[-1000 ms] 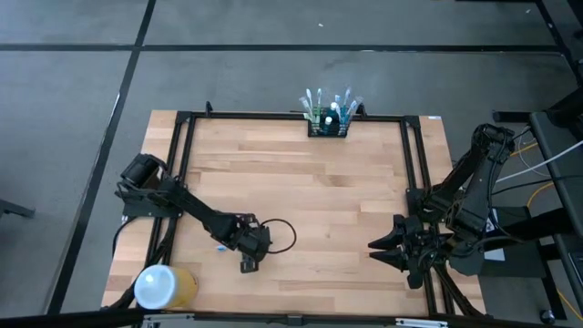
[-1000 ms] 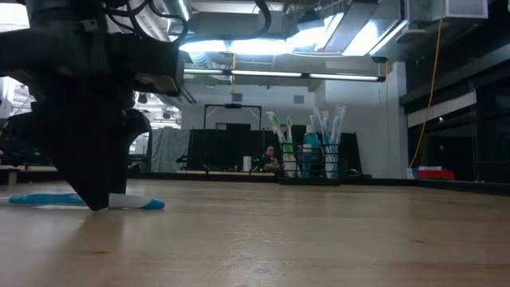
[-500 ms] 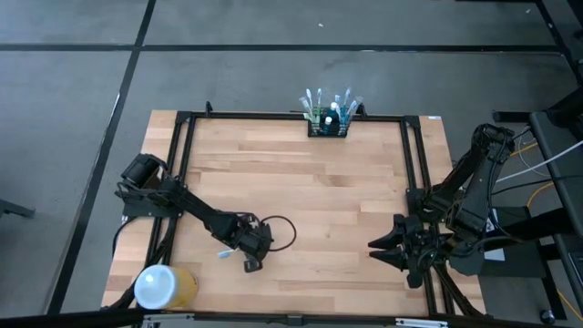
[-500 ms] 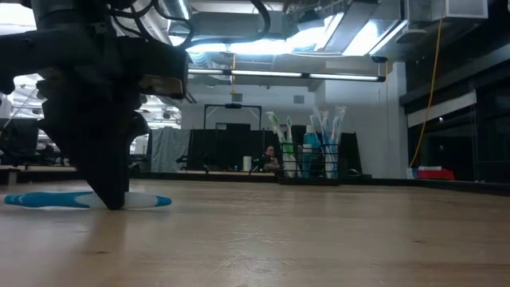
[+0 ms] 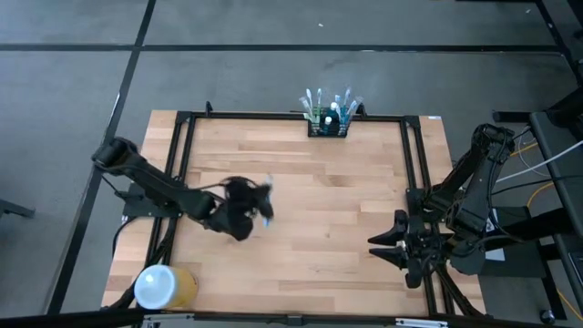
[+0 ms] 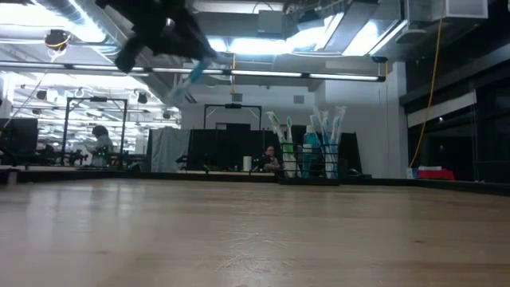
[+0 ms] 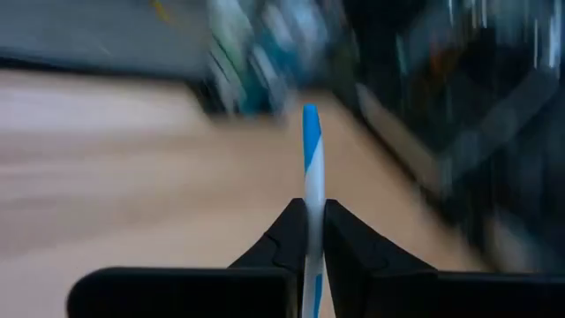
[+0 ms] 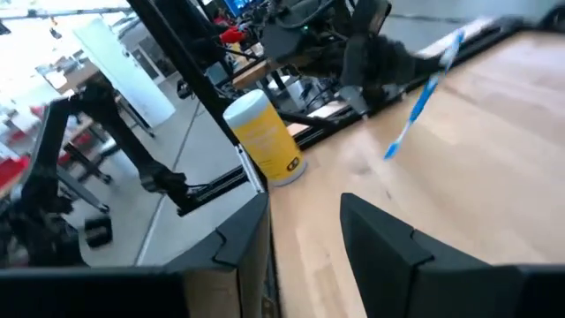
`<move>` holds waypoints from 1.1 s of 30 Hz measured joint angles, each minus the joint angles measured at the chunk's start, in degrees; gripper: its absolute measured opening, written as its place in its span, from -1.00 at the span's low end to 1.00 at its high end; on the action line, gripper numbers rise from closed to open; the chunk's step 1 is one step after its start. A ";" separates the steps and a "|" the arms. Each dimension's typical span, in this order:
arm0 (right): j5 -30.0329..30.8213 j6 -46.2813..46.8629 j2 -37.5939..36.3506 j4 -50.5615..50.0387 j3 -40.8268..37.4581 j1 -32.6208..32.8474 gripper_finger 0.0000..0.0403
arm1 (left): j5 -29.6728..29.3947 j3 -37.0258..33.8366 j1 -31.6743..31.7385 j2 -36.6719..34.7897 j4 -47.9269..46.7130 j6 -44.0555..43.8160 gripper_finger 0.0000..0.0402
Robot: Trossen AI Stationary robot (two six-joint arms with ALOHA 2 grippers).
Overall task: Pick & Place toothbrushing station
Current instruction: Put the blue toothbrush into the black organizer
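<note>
Left hand [image 5: 260, 202] is pinching a blue-and-white toothbrush [image 7: 311, 168] by its handle, carrying it in the air over the middle of the worktop [image 5: 355, 246]. Judged by its look, the toothbrush is light, stiff and slick, so gripping mid-handle suits it. The toothbrushing station [image 5: 328, 123], a black rack already holding brushes, is standing at the worktop's far edge. Right hand [image 5: 387, 248] is waiting with fingers spread at the right edge.

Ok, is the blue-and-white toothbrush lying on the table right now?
No: the left hand is shut on the toothbrush, and the low view shows it held high above the table.
</note>
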 joint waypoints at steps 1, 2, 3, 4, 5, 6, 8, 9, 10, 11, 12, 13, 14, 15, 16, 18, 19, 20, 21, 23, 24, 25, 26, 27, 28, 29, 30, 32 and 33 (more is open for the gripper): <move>0.11 -1.35 0.00 0.09 0.00 0.00 -0.28 | -4.80 -1.09 -0.10 -1.24 0.77 -3.57 -0.92; 0.26 -3.27 0.00 0.11 0.00 -0.06 -0.28 | -9.11 -2.13 -0.15 -2.27 1.81 -6.98 -0.92; 0.49 -5.41 0.00 0.00 0.00 -0.18 -0.28 | -12.83 -3.05 -0.20 -2.99 3.48 -10.06 -0.92; 0.65 -7.54 0.02 0.00 0.00 -0.36 -0.28 | -16.10 -4.00 -0.23 -3.46 5.22 -13.25 -0.92; 0.67 -9.51 0.07 0.00 0.00 -0.70 -0.28 | -18.73 -4.86 -0.32 -3.58 6.98 -15.59 -0.92; 0.68 -11.27 0.20 0.01 0.00 -1.09 -0.28 | -21.10 -5.45 -0.59 -3.48 8.68 -17.40 -0.92; 0.82 -13.87 0.58 -0.20 0.00 -2.08 -0.28 | -26.12 -5.88 -1.01 -2.89 11.23 -21.80 -0.92; 0.81 -14.67 0.72 -0.45 0.00 -2.77 -0.28 | -26.83 -5.98 -1.17 -2.39 12.17 -24.48 -0.92; 0.59 -15.45 0.84 -0.47 0.00 -3.57 -0.28 | -26.84 -6.16 -1.20 -1.93 12.29 -27.27 -0.92; 0.04 -16.30 0.97 -0.56 0.00 -4.56 -0.28 | -26.87 -6.28 -1.15 -1.33 12.26 -29.52 -0.92; -0.81 -17.36 1.17 -0.65 0.00 -5.71 -0.28 | -27.02 -6.25 -1.03 -0.35 13.64 -31.33 -0.92; -1.89 -18.84 1.47 -0.64 0.00 -6.82 -0.28 | -27.05 -6.11 -0.93 0.93 15.52 -33.04 -0.92; -2.91 -20.31 1.85 -0.72 0.00 -7.97 -0.28 | -26.96 -6.16 -0.91 2.06 16.81 -34.38 -0.92; -3.97 -21.57 2.21 -0.80 0.00 -9.16 -0.28 | -27.00 -6.28 -0.94 3.15 18.34 -35.08 -0.92; -4.99 -22.40 2.59 -0.81 0.00 -10.44 -0.28 | -27.06 -6.23 -1.08 4.50 21.51 -35.42 -0.92; -7.26 -23.59 3.33 -0.92 0.00 -12.85 -0.28 | -27.00 -6.14 -1.46 7.33 27.23 -35.29 -0.92; -8.43 -24.12 3.63 -0.88 0.00 -14.17 -0.28 | -27.02 -6.17 -1.55 8.75 30.61 -34.49 -0.92; -9.67 -24.56 3.88 -0.89 0.00 -15.39 -0.28 | -26.99 -6.03 -1.61 10.16 34.16 -33.43 -0.92; -10.99 -24.90 4.16 -0.86 0.00 -16.55 -0.28 | -27.00 -5.78 -1.70 11.47 37.54 -32.29 -0.92; -13.57 -25.56 4.63 -0.89 0.00 -18.75 -0.28 | -26.98 -4.69 -1.43 13.93 43.18 -30.06 -0.92; -14.88 -26.01 4.87 -0.85 0.00 -19.70 -0.28 | -26.97 -3.91 -1.07 15.09 45.27 -28.97 -0.92; -16.00 -26.45 5.13 -0.69 0.00 -20.56 -0.28 | -26.99 -3.05 -0.68 16.07 46.91 -28.16 -0.92; -16.89 -26.85 5.41 -0.39 0.00 -21.38 -0.28 | -26.97 -2.11 -0.26 16.97 48.05 -27.53 -0.92; -17.65 -27.13 5.62 -0.33 0.00 -22.06 -0.28 | -26.81 -1.07 0.20 17.77 48.24 -26.97 -0.92; -18.28 -27.57 5.82 -0.29 0.00 -22.65 -0.28 | -26.41 -0.08 0.67 18.47 48.22 -26.78 -0.92; -18.70 -27.75 6.12 -0.20 0.00 -23.20 -0.28 | -25.58 0.97 1.15 19.14 48.22 -26.75 -0.92; -18.73 -27.75 6.40 -0.23 0.00 -23.67 -0.28 | -24.64 1.96 1.59 19.64 48.21 -26.69 -0.92; -18.76 -27.78 7.10 -0.19 0.00 -24.59 -0.28 | -23.27 4.38 2.57 20.80 48.35 -25.86 -0.92; -18.78 -27.78 7.44 -0.24 0.00 -25.04 -0.28 | -22.04 5.48 3.01 21.33 48.38 -25.15 -0.92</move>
